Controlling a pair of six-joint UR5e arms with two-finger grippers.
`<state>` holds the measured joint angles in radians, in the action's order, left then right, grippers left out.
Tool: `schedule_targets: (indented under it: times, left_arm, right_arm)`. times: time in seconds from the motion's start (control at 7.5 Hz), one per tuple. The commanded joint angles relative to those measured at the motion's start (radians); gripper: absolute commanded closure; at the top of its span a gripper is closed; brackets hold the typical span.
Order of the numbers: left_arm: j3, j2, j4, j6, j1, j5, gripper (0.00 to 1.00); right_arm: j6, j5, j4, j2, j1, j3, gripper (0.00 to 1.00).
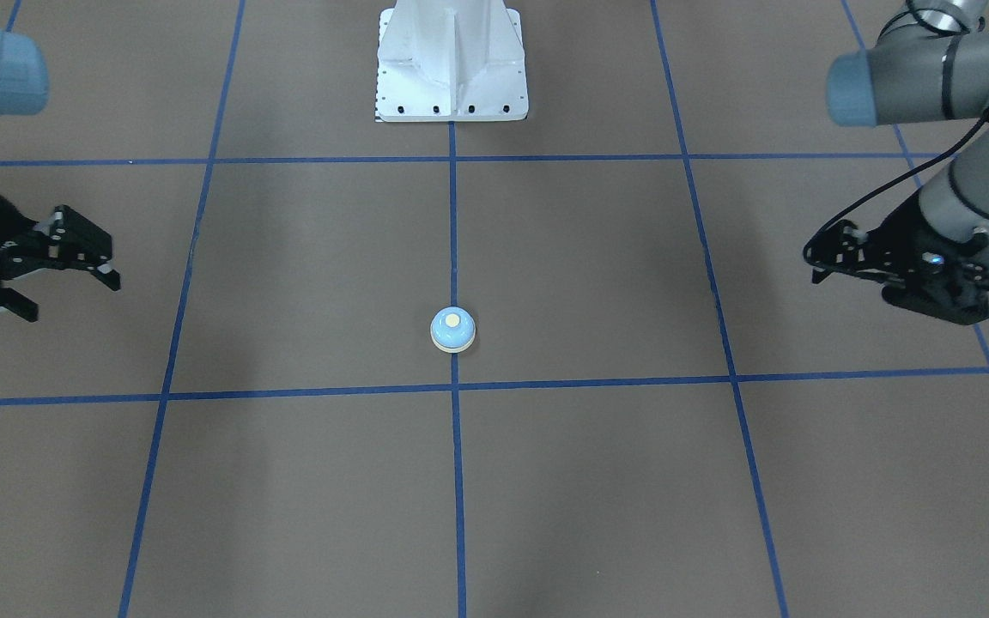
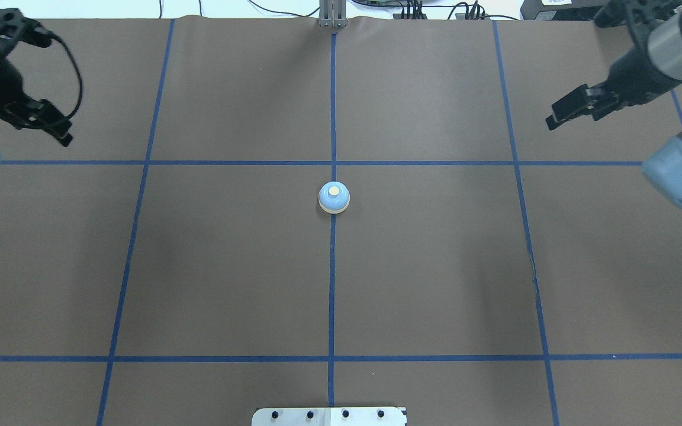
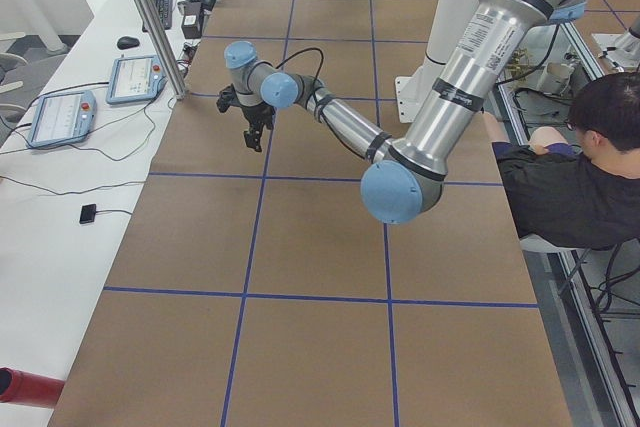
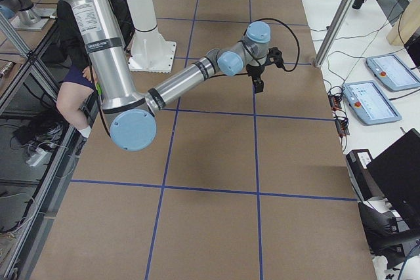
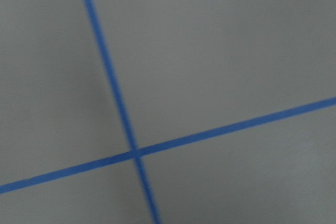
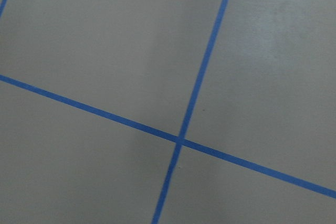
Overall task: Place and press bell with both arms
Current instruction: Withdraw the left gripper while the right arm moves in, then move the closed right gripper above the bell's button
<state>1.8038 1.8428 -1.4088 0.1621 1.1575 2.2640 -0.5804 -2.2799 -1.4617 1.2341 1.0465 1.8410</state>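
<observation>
While both arms hang out at the table's sides, the bell (image 1: pixel 452 330) sits upright at frame ctr in the front-facing view. Its button faces up, and it rests square on the middle blue tape line (image 1: pixel 453 232), just above the cross line.

The right gripper (image 1: pixel 74 298), at the left edge of that view, is wide open. Its two black fingers are splayed w/ brown table (image 1: pixel 597 257) showing btwn them, and it holds and touches nothing. The left gripper (image 1: pixel 812 264), at the right edge mid-height, looks parted too, though the angle shows less gap. It is also empty.

Overhead cam:
- The bell (image 2: pixel 334 197) is at ctr, just below the upper cross line.
- The left gripper (image 2: pixel 64 137) is upper left and the right gripper (image 2: pixel 551 118) upper right. Each is well apart from the bell, w/ broad bare surface btwn.
- The table's far edge runs along the top of frame, w/ cables (image 2: pixel 436 9) beyond it.

A white bolted pedestal (image 1: pixel 452 60) stands top ctr in the front-facing view, well apart from the bell on the same line.

In the side views, the left arm (image 3: pixel 450 97) and right arm (image 4: pixel 105 50) reach out over the table, elbows large in frame. A person (image 3: pixel 570 177) in black sits at the right edge of the left-end view, off the table. Both wrist cams show only a tape crossing on brown surface.
</observation>
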Motion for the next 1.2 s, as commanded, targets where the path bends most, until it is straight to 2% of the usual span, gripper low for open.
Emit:
schedule_targets:
  times: [0.0,0.27,0.4,0.67,0.8,0.93,1.07]
  left_arm:
    - [0.061,-0.218,-0.007,-0.191,0.169,0.002,0.00]
    - [0.060,-0.345,-0.009,-0.365,0.324,0.009,0.00]
    - [0.063,-0.419,-0.012,-0.383,0.396,0.014,0.00]
    - [0.095,-0.548,-0.095,-0.368,0.448,0.019,0.00]
    - [0.095,-0.551,-0.099,-0.343,0.450,0.031,0.00]
    - [0.097,-0.551,-0.101,-0.343,0.450,0.083,0.00]
    - [0.104,-0.551,-0.101,-0.342,0.449,0.083,0.00]
  right_arm:
    - [-0.248,0.133,-0.041,-0.150,-0.188,-0.006,0.00]
    - [-0.318,0.224,-0.246,-0.337,-0.288,-0.040,0.00]
    - [-0.397,0.250,-0.276,-0.437,-0.325,-0.105,0.00]
    - [-0.452,0.331,-0.275,-0.560,-0.399,-0.242,0.00]
    - [-0.454,0.368,-0.267,-0.564,-0.431,-0.270,0.00]
    - [-0.457,0.381,-0.215,-0.565,-0.447,-0.317,0.05]
    - [-0.455,0.393,-0.154,-0.565,-0.459,-0.377,0.37]
